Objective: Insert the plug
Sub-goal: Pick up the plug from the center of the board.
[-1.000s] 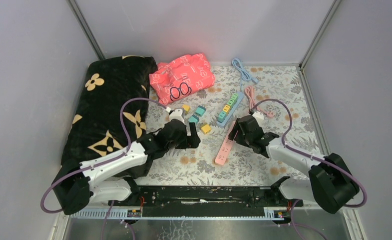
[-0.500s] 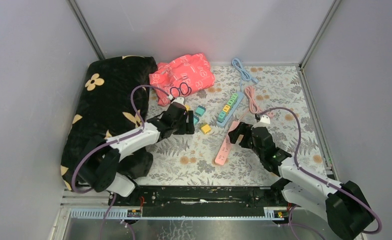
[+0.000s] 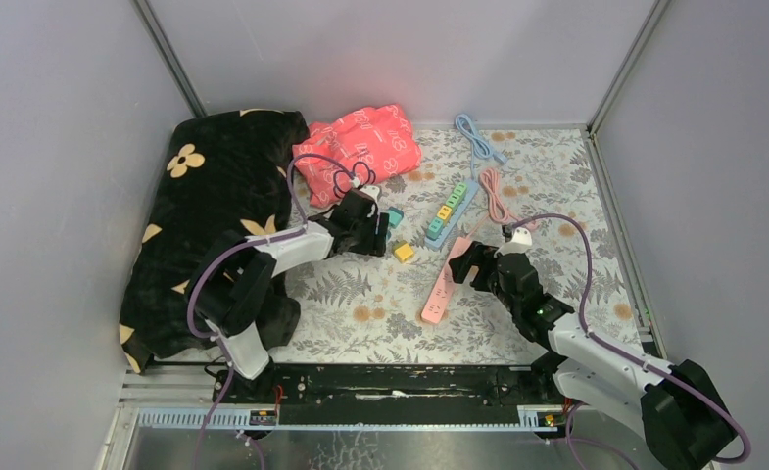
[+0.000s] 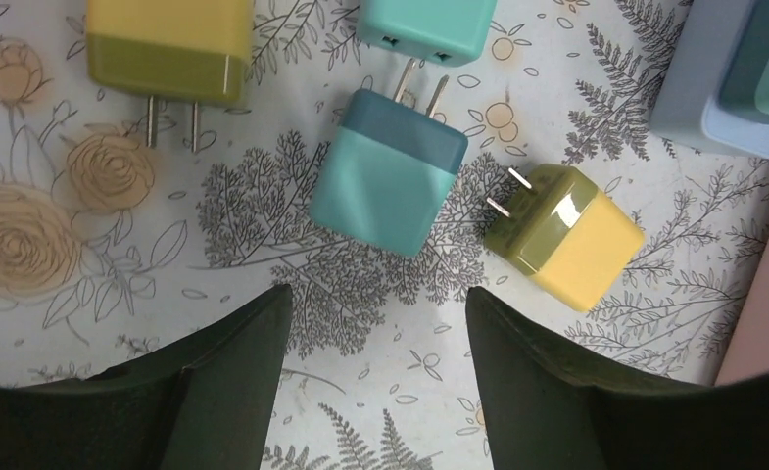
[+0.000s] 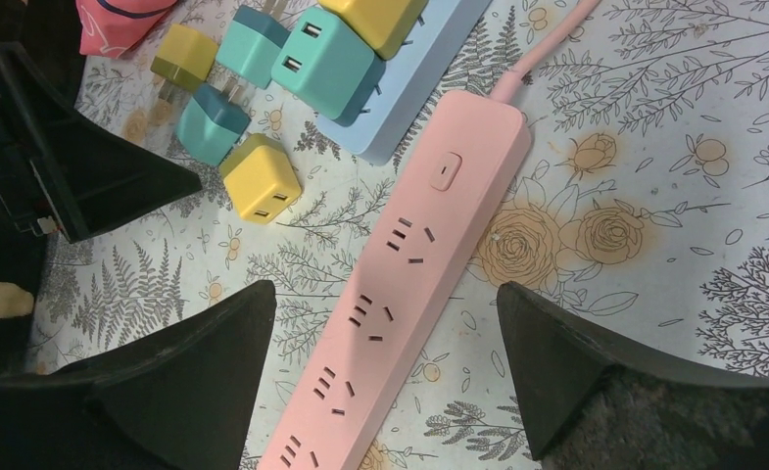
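Several loose plugs lie on the floral mat. A teal plug (image 4: 385,186) lies prongs away from me just beyond my left gripper (image 4: 375,304), which is open with nothing between its fingers. A yellow plug (image 4: 566,235) lies to its right, and another yellow plug (image 4: 165,49) is farther left. The pink power strip (image 5: 429,264) lies diagonally under my right gripper (image 5: 385,294), whose open jaws stand either side of it without touching. In the top view the left gripper (image 3: 365,225) hovers by the plugs and the right gripper (image 3: 473,264) over the pink power strip (image 3: 442,284).
A blue power strip (image 3: 451,212) holding several plugs lies beyond the pink one. A pink cloth (image 3: 356,142) and a black flowered cushion (image 3: 214,215) fill the back left. Blue cable (image 3: 476,137) lies coiled by the back wall and pink cable (image 3: 498,196) lies coiled on the mat, short of the wall.
My left arm has reached farther back to the loose plugs and its jaws have narrowed. My right gripper has opened wider and risen slightly over the pink strip.
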Controlling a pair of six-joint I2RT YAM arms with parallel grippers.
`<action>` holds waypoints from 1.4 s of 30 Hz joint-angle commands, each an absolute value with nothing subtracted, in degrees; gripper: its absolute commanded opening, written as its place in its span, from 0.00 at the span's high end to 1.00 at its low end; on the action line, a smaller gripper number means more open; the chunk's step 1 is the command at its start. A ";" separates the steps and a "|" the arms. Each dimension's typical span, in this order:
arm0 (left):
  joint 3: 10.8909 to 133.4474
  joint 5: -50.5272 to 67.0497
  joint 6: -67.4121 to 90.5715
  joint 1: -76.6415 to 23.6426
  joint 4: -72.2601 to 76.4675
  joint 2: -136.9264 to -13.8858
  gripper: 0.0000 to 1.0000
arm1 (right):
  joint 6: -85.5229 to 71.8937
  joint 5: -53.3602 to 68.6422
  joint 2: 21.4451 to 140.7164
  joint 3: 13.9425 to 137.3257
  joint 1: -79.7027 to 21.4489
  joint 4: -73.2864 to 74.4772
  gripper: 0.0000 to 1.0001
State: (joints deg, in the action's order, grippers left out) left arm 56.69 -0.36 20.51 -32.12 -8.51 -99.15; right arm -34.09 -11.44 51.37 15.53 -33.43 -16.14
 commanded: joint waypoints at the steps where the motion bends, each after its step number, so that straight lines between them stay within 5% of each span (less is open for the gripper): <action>1: 59.47 1.40 15.08 -31.55 -4.58 -101.63 0.28 | -33.16 -12.33 51.87 15.32 -33.60 -19.66 0.10; 16: 65.24 1.01 10.85 -31.11 -5.29 -109.15 0.30 | -34.11 -10.72 52.80 16.17 -33.60 -19.07 0.11; 31: 61.45 4.29 11.27 -31.11 -4.26 -105.24 0.60 | -34.41 -9.96 51.91 18.35 -33.57 -14.43 0.11; 42: 56.56 2.73 14.06 -35.88 -6.60 -92.09 0.66 | -35.43 -6.01 51.71 25.83 -33.58 -4.08 0.12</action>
State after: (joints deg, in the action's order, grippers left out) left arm 57.54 3.66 12.99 -32.88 -6.50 -97.60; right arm -34.81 -8.78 52.71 21.02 -33.43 -7.88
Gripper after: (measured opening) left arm 0.521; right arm 0.888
